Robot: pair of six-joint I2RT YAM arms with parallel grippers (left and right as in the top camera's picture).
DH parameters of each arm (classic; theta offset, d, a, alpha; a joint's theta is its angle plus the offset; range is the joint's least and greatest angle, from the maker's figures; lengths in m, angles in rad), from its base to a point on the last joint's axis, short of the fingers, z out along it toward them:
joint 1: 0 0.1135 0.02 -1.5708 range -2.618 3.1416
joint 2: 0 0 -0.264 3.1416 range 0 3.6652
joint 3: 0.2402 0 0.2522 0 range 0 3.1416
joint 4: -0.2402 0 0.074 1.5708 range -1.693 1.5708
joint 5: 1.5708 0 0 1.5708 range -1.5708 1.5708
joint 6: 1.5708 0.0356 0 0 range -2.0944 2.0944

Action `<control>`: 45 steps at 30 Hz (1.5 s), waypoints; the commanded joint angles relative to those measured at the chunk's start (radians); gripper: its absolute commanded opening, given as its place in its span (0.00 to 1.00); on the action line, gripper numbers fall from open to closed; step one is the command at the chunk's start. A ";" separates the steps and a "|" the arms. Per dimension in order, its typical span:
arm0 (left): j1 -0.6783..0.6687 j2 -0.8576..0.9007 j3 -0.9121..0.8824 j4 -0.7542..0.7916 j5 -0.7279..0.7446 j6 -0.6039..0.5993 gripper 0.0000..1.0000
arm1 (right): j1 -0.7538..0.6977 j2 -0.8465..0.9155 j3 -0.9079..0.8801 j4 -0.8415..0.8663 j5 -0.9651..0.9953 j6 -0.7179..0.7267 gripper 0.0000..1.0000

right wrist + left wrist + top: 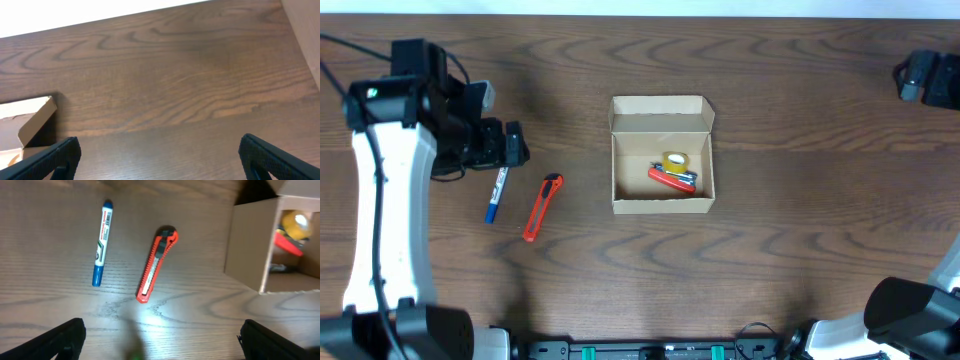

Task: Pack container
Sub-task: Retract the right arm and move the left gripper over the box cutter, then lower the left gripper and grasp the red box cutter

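Left gripper (510, 144) first: its wrist camera shows both black fingertips (67, 336) spread wide at the bottom of the frame with only wood grain between them, so it is released and carrying nothing. Just ahead of it on the dark brown wooden table (800, 230) lie one white marker pen with a blue cap (497, 193) and, beside it, one orange-red utility knife (542, 207), side by side but apart. Right gripper (160, 150) is likewise spread and empty, up at the far right corner in the overhead view. The small tan cardboard box (662, 205) sits mid-table, lid flap folded back, well clear of both grippers. From overhead you look straight into it: one yellow round item (674, 161), one red item (670, 178) and one dark-and-silver item. The left wrist view catches the box's side wall (250, 245) and those things through the opening; the right wrist view gets only a flap corner (35, 122).
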 commanded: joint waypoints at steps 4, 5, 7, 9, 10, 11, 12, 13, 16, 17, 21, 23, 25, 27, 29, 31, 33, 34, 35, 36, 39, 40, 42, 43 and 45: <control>-0.065 0.129 0.018 -0.025 -0.294 -0.064 1.00 | -0.018 0.003 0.012 -0.021 -0.027 0.014 0.99; -0.078 0.151 0.018 -0.018 -0.291 -0.063 1.00 | -0.017 0.008 0.012 -0.024 -0.028 0.014 0.99; -0.104 0.188 0.018 0.008 -0.285 -0.063 1.00 | -0.017 0.014 0.008 -0.028 -0.028 0.014 0.99; -0.130 0.218 0.018 0.043 -0.275 -0.045 1.00 | -0.017 0.020 0.002 -0.029 -0.027 0.013 0.99; -0.146 0.228 0.016 0.060 -0.261 -0.016 1.00 | -0.017 0.022 -0.001 -0.031 -0.027 0.014 0.99; -0.161 0.235 0.008 0.080 -0.259 -0.002 0.95 | -0.017 0.024 -0.006 -0.031 -0.027 0.013 0.99; -0.177 0.238 -0.004 0.103 -0.259 0.014 0.93 | -0.017 0.024 -0.013 -0.031 -0.028 0.006 0.99; -0.195 0.238 -0.026 0.131 -0.259 0.032 0.91 | -0.017 0.024 -0.020 -0.031 -0.027 0.006 0.99; -0.240 0.226 -0.104 0.194 -0.272 0.053 0.90 | -0.017 0.024 -0.041 -0.030 -0.026 -0.016 0.99; -0.251 0.217 -0.136 0.214 -0.271 0.053 0.89 | -0.017 0.024 -0.046 -0.031 -0.023 -0.019 0.99; -0.280 0.148 -0.290 0.328 -0.267 0.003 0.89 | -0.017 0.025 -0.069 -0.032 0.006 -0.020 0.99; -0.285 0.098 -0.370 0.386 -0.266 -0.021 0.89 | -0.017 0.025 -0.089 -0.030 0.025 -0.020 0.99; -0.285 0.044 -0.442 0.435 -0.266 -0.042 0.90 | -0.017 0.025 -0.116 -0.027 0.049 -0.020 0.99; -0.284 0.003 -0.491 0.472 -0.269 -0.067 0.91 | -0.017 0.025 -0.147 -0.019 0.064 -0.020 0.99; -0.285 -0.027 -0.529 0.506 -0.270 -0.067 0.91 | -0.018 0.025 -0.179 -0.006 0.072 -0.020 0.99; -0.284 -0.037 -0.549 0.527 -0.270 -0.063 0.93 | -0.018 0.025 -0.210 0.011 0.077 -0.020 0.99; -0.284 -0.036 -0.558 0.544 -0.270 -0.064 0.95 | -0.018 0.025 -0.235 0.026 0.087 -0.020 0.99; -0.285 -0.036 -0.565 0.558 -0.270 -0.066 0.95 | -0.018 0.025 -0.248 0.031 0.097 -0.019 0.99; -0.285 -0.036 -0.572 0.572 -0.270 -0.068 0.95 | -0.018 0.025 -0.257 0.034 0.100 -0.020 0.99; -0.285 -0.036 -0.579 0.584 -0.269 -0.068 0.95 | -0.018 0.025 -0.266 0.035 0.100 -0.020 0.99; -0.284 -0.036 -0.607 0.618 -0.283 -0.067 0.95 | -0.018 0.025 -0.278 0.037 0.100 -0.020 0.99; -0.284 -0.036 -0.618 0.629 -0.290 -0.067 0.95 | -0.018 0.025 -0.278 0.037 0.100 -0.019 0.99; -0.284 -0.036 -0.649 0.665 -0.298 -0.067 0.95 | -0.018 0.025 -0.278 0.037 0.100 -0.020 0.99; -0.284 -0.036 -0.671 0.695 -0.296 -0.066 0.95 | -0.018 0.025 -0.278 0.037 0.100 -0.020 0.99; -0.284 -0.036 -0.707 0.740 -0.296 -0.055 0.95 | -0.018 0.025 -0.278 0.035 0.100 -0.019 0.99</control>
